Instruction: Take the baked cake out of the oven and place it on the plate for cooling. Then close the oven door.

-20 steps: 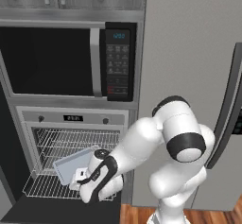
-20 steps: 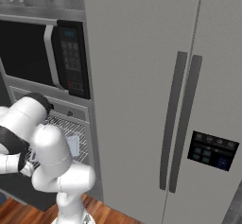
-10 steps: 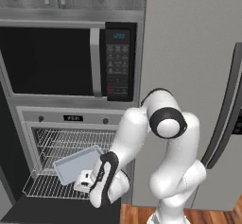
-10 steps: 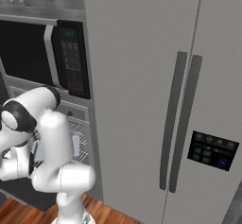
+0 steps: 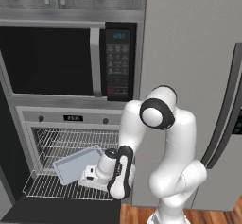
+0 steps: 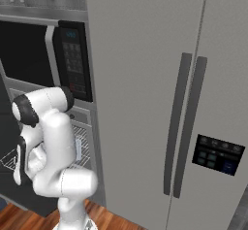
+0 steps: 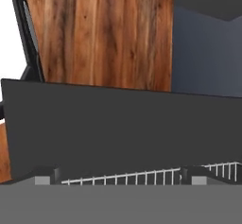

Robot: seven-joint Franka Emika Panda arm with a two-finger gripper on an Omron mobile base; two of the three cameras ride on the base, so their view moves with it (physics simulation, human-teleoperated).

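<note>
Jaws spread wide, hand low over oven door (image 5: 61, 211).

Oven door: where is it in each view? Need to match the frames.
Left base view: the oven door lies open and flat at the bottom left, under the pulled-out wire rack.
Right base view: dark strip at the lower left, partly behind the arm.
Hand view: wide dark panel across the middle, wood floor beyond it.
Shared landmark: the wire rack, at left edge and bottom.
</note>
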